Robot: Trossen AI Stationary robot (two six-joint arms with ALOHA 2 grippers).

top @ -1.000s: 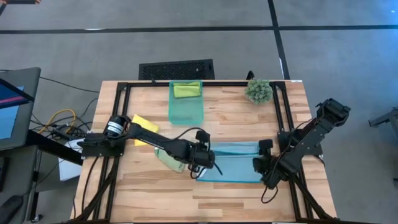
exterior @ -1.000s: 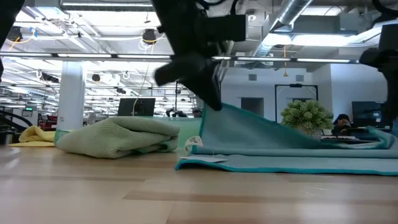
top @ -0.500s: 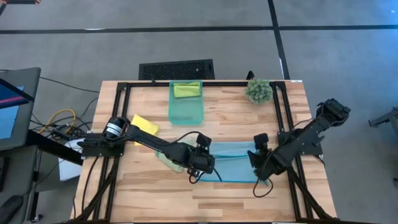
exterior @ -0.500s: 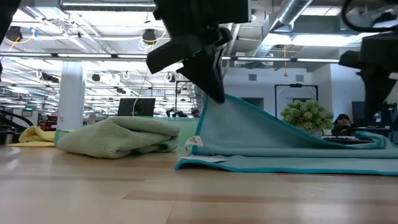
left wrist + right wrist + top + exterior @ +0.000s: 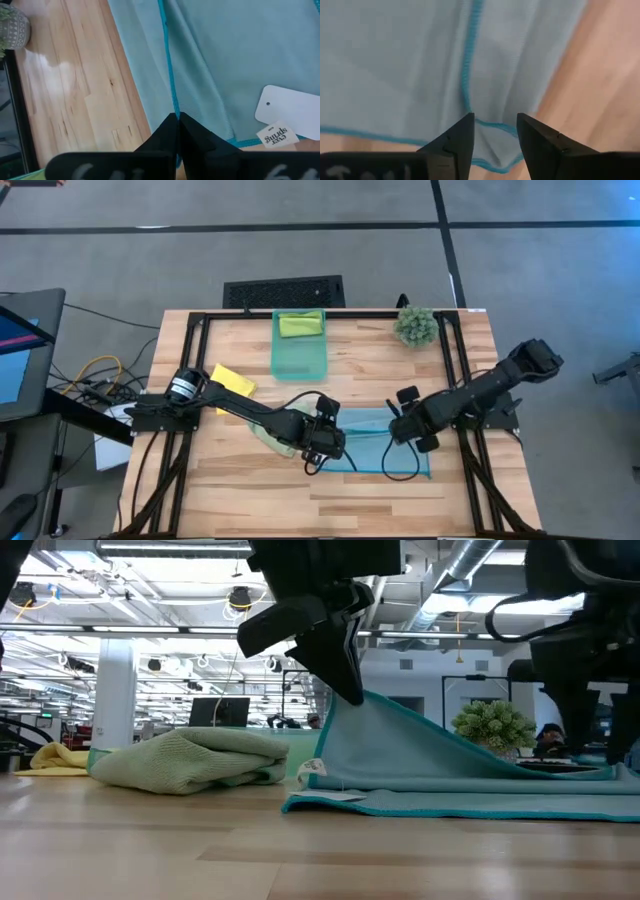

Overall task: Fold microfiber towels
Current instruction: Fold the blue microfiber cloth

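Jaws of the left gripper are pressed together on the hem of the light blue towel; this pinch lifts one corner off the wood, so in the low view the cloth rises like a small tent from the left gripper down to the flat part. I think the corner is held up so that it can be carried over the rest of the cloth for a fold; the white label lies on the flat part of the towel.

The right gripper has its jaws apart, with a corner of the same towel lying between and just beyond them; they do not yet hold it, and whether the tips touch the cloth I cannot tell from this view. Probably it is placed there to take the second corner, so both arms can move one edge together.

Beside the left gripper, on its far side from the blue towel, the pale green towel lies in a loose heap; the yellow towel is farther off near the arm's base; the lime green towel rests in the teal bin.

The table is light wood with a black frame; a small plant stands at the far edge; behind is a large hall with ceiling lights and pipes.
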